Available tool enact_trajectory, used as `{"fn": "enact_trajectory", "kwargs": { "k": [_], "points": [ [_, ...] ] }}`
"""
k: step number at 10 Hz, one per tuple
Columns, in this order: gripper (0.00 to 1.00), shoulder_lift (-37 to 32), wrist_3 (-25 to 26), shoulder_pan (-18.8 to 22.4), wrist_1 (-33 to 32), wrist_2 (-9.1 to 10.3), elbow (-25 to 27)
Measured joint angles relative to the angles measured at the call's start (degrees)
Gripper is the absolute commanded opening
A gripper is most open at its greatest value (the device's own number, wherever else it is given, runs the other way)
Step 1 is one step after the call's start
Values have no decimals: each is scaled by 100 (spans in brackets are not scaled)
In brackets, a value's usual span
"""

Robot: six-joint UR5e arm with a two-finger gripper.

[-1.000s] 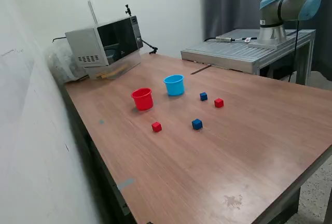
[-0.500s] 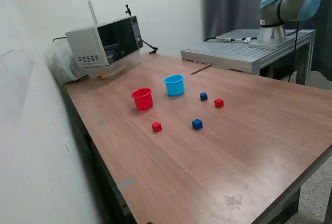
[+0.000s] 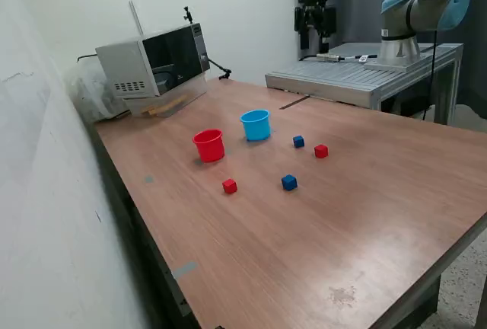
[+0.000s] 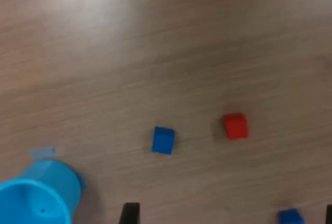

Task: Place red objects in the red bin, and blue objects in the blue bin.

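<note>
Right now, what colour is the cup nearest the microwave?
Red; the cup shows best in the exterior view.

The wrist view is soft and blurred. There the blue cup [image 4: 36, 193] is cut by the picture's edge at 7 o'clock, so only part of its rim shows. A second blue cube [image 4: 290, 216] at 5 o'clock is also cut. Of the fingers [image 4: 129, 212] only dark tips show, so their opening cannot be told. In the exterior view the gripper [image 3: 314, 30] is small and dark, its state unclear.
</note>
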Motion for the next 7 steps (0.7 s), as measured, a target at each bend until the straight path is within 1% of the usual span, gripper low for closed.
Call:
{"fn": "enact_trajectory", "kwargs": {
  "k": [2, 4, 7],
  "points": [
    [100, 591, 140, -270, -726, 8, 210],
    [100, 1138, 201, -614, -1290, 10, 370],
    [100, 1636, 217, -767, -1736, 1, 422]
  ]
}}
